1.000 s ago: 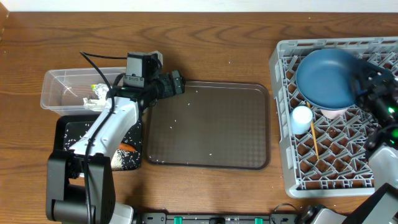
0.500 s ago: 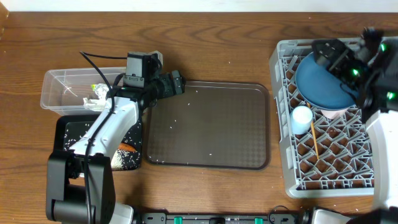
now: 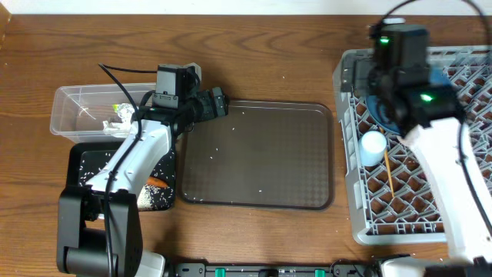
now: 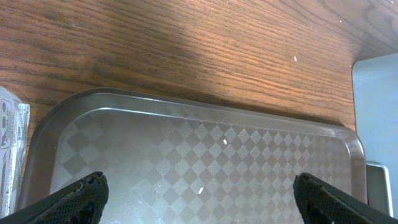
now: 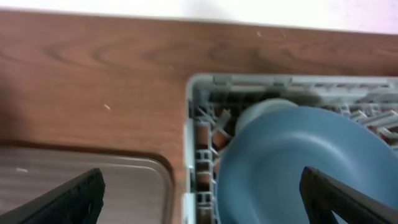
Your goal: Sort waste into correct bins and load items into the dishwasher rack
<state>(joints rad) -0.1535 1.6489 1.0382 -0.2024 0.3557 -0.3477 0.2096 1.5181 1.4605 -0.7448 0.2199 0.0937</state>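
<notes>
The grey dishwasher rack (image 3: 352,192) stands at the right. In it are the dark-blue plate (image 3: 378,108), mostly under my right arm, the small light-blue cup (image 3: 373,146) and the wooden chopsticks (image 3: 388,174). The pink cup is hidden. My right gripper (image 3: 382,85) is open and empty above the rack's back-left corner; the right wrist view shows its fingers (image 5: 202,199) spread over the plate (image 5: 292,168) and the rack wall (image 5: 199,112). My left gripper (image 3: 219,104) is open and empty (image 4: 199,199). The clear tub (image 3: 73,108) holds the wrapper (image 3: 121,115). The black tray (image 3: 84,163) holds rice (image 3: 157,198) and the carrot (image 3: 157,183).
The brown serving tray (image 3: 257,154) lies in the middle with a few rice grains (image 4: 225,142) on it; my left gripper hovers over its back-left corner (image 4: 81,118). Its corner also shows in the right wrist view (image 5: 81,180). A pale rounded shape (image 5: 267,107) sits behind the plate.
My right arm has swung from the rack's right side across to its back-left corner and now covers most of the plate. The left arm has not moved.
</notes>
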